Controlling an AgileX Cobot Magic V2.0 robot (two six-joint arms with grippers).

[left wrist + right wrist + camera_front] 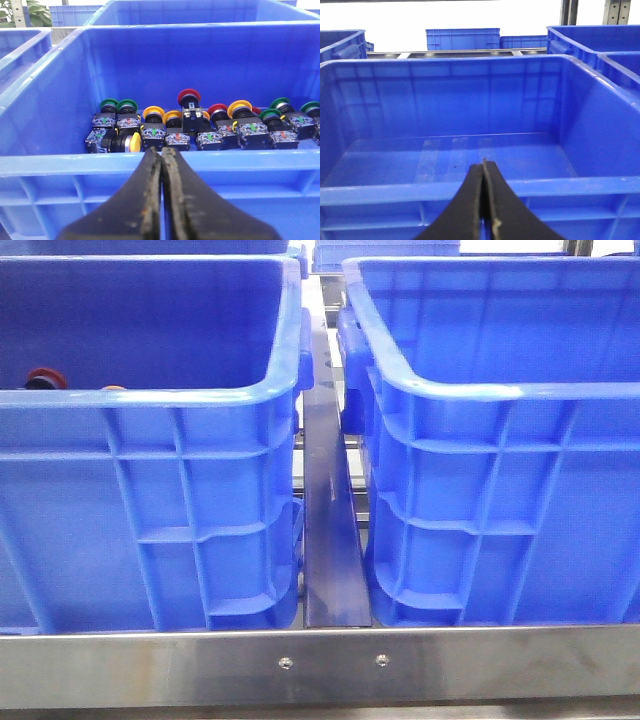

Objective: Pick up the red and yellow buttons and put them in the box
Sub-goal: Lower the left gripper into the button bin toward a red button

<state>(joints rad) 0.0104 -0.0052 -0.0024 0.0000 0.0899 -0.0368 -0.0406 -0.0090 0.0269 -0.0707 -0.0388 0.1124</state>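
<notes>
Several push buttons lie on the floor of the left blue bin (pixel 50 165). Among them a red button (pixel 189 96) stands tallest in the middle, and a yellow button (pixel 153 113) sits to its side. In the front view only a red cap (pixel 45 377) and an orange cap (pixel 113 389) peek over that bin's rim (pixel 150 398). My left gripper (pixel 162 150) is shut and empty, outside the bin's near wall. The box (pixel 395 192) on the right holds nothing. My right gripper (pixel 483 162) is shut and empty before its near rim. Neither gripper shows in the front view.
Green buttons (pixel 126 105) are mixed in with the red and yellow ones. A dark strip (pixel 330 520) runs in the gap between the two bins. A steel table edge (pixel 320 665) crosses the front. More blue bins (pixel 462 38) stand behind.
</notes>
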